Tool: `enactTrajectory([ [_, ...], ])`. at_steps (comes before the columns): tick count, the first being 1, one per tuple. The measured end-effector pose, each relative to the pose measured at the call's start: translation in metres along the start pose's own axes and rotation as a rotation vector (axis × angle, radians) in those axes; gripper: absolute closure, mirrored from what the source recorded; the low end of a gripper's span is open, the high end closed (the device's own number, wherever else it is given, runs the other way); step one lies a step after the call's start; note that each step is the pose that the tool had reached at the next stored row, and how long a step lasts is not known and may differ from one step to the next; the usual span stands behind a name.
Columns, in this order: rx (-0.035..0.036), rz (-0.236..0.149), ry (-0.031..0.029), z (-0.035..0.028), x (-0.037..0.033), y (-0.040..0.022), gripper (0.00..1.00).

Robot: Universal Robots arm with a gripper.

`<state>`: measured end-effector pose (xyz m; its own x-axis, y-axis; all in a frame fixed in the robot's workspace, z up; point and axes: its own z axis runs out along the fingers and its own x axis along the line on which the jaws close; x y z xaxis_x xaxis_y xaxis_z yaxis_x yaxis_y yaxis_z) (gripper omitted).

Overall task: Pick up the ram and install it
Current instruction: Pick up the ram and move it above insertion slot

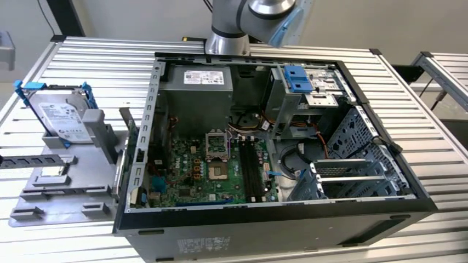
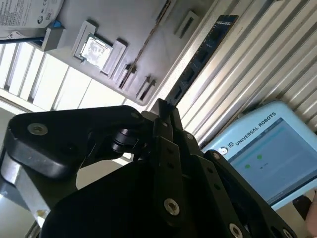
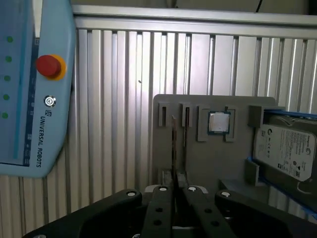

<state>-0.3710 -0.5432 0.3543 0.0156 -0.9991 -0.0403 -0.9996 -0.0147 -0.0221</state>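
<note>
1 ram (image 2: 199,58), projecting lengthwise from end effector (image 2: 163,108)

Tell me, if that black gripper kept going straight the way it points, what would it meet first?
Probably the thin dark ram stick, standing edge-on in the grey slotted holder, in line with the gripper; depth is unclear.

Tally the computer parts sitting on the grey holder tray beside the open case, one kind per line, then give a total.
Silver hard drive in a blue frame: 1
Small square silver processor chip: 1
Thin dark ram stick: 1
Total: 3
</note>
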Motion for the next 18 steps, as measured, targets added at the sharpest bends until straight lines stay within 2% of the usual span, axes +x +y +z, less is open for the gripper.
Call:
enactTrajectory([
  [8, 0.0001, 0.0, -0.0001, -0.0366, -0.0015, -0.0008, 1.0],
  [9, -0.0002, 0.0, -0.0001, -0.0392, -0.0016, -0.0009, 1.0],
  [14, -0.0005, 0.0, -0.0001, -0.0392, -0.0015, -0.0019, 1.0],
  [16, -0.0006, 0.0, -0.0001, -0.0391, -0.0015, -0.0084, 1.0],
  [18, -0.0011, 0.0, -0.0001, -0.0389, -0.0013, -0.0178, 1.0],
])
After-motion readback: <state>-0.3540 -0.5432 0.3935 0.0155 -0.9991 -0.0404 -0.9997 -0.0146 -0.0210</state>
